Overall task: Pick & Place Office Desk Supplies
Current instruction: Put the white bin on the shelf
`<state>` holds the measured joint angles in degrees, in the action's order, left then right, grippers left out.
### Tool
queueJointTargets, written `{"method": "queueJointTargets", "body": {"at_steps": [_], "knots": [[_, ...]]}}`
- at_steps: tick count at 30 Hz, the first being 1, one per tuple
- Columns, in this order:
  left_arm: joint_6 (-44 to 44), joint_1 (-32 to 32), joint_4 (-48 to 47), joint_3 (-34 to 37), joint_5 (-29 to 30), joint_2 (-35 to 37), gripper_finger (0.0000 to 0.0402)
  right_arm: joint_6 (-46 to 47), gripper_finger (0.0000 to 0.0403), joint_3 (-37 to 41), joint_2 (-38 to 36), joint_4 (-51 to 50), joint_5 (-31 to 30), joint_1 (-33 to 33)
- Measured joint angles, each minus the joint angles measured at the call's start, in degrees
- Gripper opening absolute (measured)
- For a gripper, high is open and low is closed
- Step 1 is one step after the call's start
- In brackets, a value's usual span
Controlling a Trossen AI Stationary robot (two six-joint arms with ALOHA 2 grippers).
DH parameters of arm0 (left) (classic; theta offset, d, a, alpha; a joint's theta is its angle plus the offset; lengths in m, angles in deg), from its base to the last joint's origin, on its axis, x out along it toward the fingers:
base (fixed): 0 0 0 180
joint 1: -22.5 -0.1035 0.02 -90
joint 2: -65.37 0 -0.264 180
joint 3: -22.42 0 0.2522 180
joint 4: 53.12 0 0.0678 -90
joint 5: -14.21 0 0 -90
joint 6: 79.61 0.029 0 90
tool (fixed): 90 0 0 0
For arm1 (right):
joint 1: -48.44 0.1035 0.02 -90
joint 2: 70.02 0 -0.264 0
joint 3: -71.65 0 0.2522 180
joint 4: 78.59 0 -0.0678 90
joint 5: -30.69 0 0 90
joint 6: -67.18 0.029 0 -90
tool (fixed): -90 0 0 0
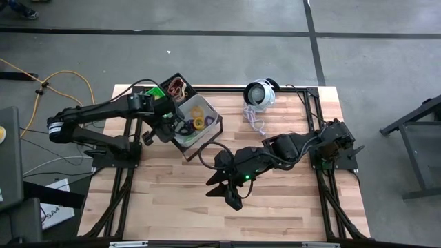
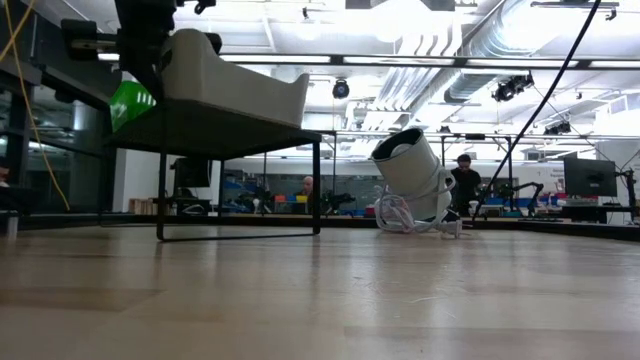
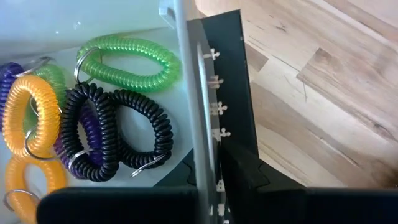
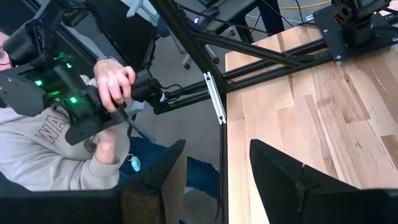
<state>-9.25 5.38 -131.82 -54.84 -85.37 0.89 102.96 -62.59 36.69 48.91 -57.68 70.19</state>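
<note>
A pale grey bin (image 1: 215, 118) (image 2: 240, 85) sits on a black rack (image 2: 235, 135) at the table's far left. Inside it lie coiled elastic loops: green (image 3: 134, 59), black (image 3: 118, 134), orange (image 3: 31, 112) and purple (image 3: 84, 146). Beside it are a green bin (image 1: 153, 91) and a black bin (image 1: 169, 80) holding more loops. My left gripper (image 1: 167, 129) is closed on the grey bin's wall at its near left side, pointing steeply down. My right gripper (image 1: 231, 198) (image 4: 214, 180) hangs open over the bare table's middle, nothing between its fingers.
A round white-and-black device (image 1: 260, 94) (image 2: 410, 170) with a white cord (image 1: 253, 120) lies at the far middle of the table. The rack's dark wall (image 3: 224, 81) stands right beside the grey bin. Past the table's edge a person (image 4: 56, 143) holds a handle.
</note>
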Motion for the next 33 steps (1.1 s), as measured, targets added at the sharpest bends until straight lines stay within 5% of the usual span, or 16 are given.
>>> {"method": "queueJointTargets", "body": {"at_steps": [33], "knots": [[-1.41, -0.02, -0.24, 0.00, 0.74, 0.68, 0.0024, 0.00, 0.0164, 0.00, 0.01, 0.00, -0.01, 0.00]]}}
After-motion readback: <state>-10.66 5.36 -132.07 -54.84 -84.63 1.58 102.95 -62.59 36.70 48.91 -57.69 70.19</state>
